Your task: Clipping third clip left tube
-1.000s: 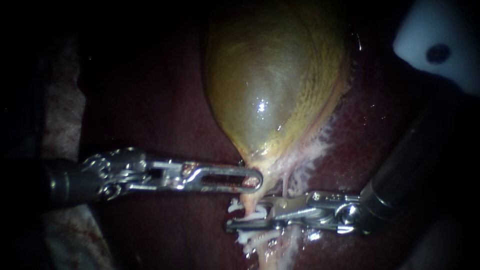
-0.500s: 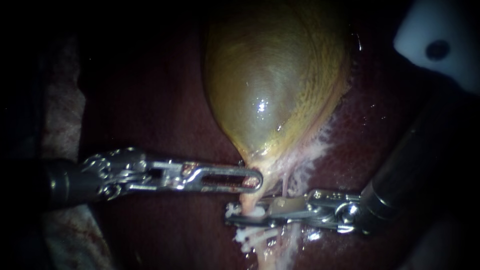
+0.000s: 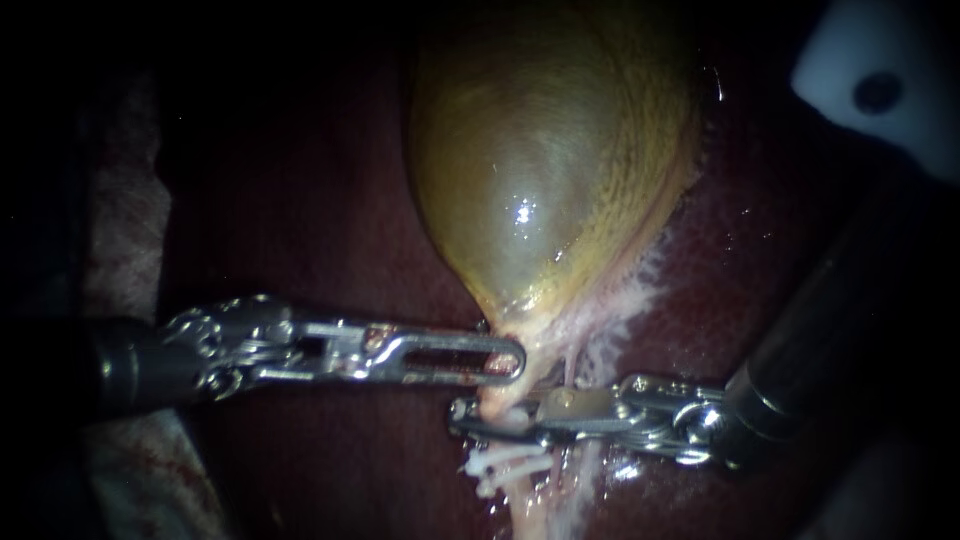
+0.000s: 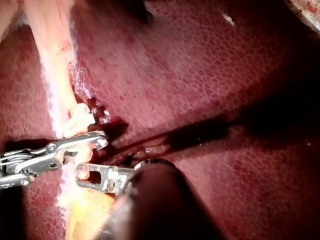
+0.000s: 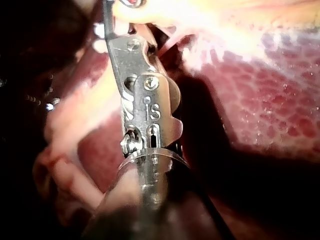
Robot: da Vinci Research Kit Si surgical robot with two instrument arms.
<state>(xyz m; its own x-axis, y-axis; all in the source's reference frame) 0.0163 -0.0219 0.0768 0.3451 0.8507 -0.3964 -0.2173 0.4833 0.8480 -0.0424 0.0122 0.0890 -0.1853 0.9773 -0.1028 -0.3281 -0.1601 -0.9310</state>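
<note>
Squeezing the clip shut on the left tube

The end effector of my right instrument (image 3: 465, 412), a second ago gaping around the white clip (image 3: 510, 417), is now clenched on it, pressing it across the left tube (image 3: 497, 395) inside its grip; firing looks nearly done. Other white clips (image 3: 500, 465) sit just beside the end effector, away from the gallbladder (image 3: 540, 160). My left instrument (image 3: 515, 360) has not shifted.

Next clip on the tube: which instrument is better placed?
Right. The right instrument has its jaws shut on the tube just above the white clips; the left instrument lies at the neck of the gallbladder, off the tube.
</note>
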